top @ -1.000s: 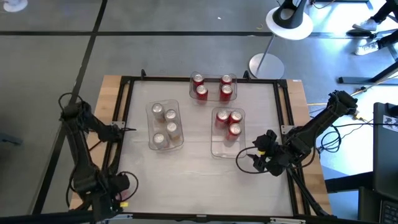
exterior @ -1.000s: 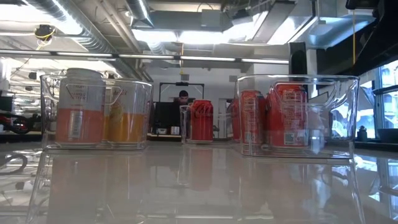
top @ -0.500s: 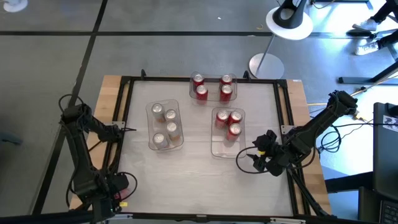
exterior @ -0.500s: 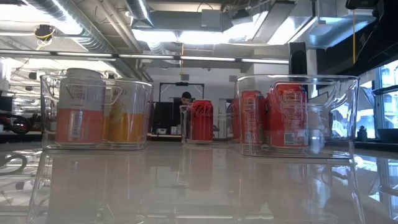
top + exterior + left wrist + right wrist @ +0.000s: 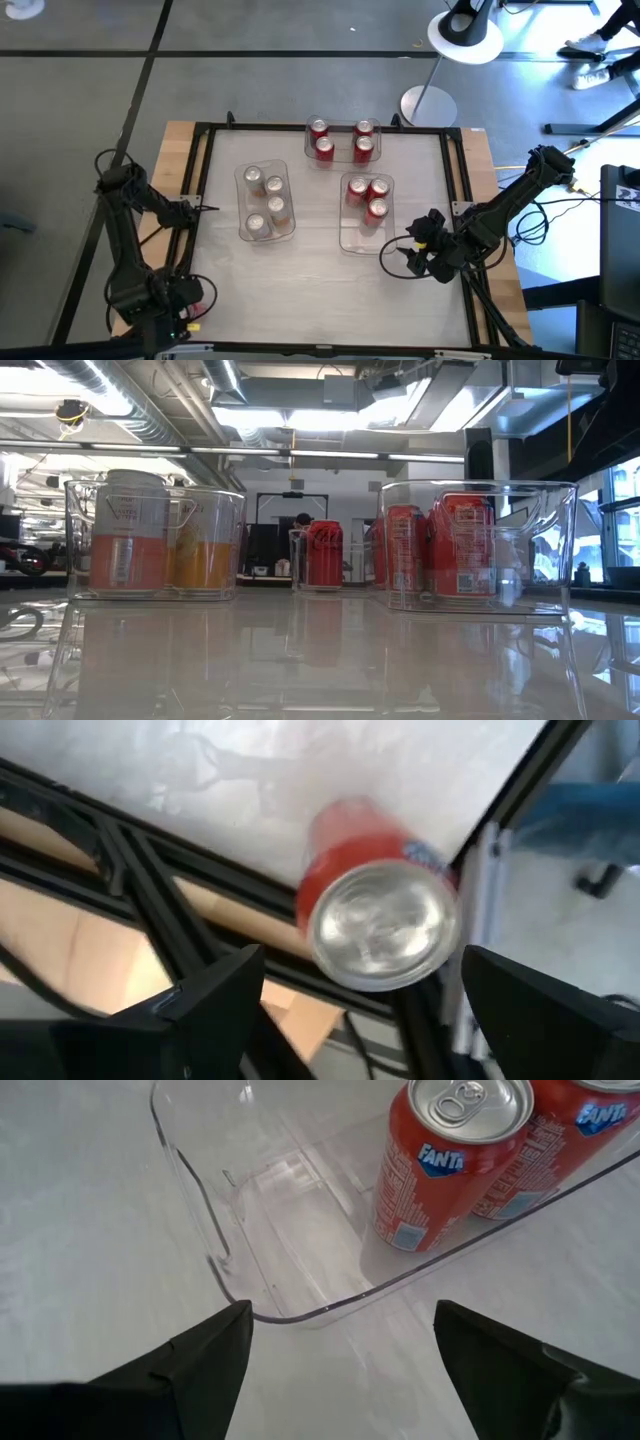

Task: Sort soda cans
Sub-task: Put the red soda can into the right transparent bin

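Observation:
A red soda can [image 5: 375, 910] stands upright on the white tabletop beside the black frame rail, at the table's near left corner. My left gripper [image 5: 362, 951] hangs open above it, pointing down, a finger on either side and clear of it. Several pale-bodied cans stand in the left clear bin [image 5: 243, 215]. Red cans fill the far bin [image 5: 340, 158], and three more stand in the right bin [image 5: 352, 235]. My right gripper [image 5: 342, 1305] is open beside the bare near end of the right bin [image 5: 215, 1250], short of a red can [image 5: 445, 1160].
A black frame rail [image 5: 195, 220] runs round the white tabletop, with a wooden border outside it. Bare tabletop [image 5: 320, 290] lies between the bins and the near edge. A round lamp base [image 5: 428, 103] stands beyond the far edge. A person [image 5: 300, 520] shows far behind the table.
My left hand has tipped a little over the near left corner and edged toward the table's left edge. The cans, the bins and my right arm have kept still.

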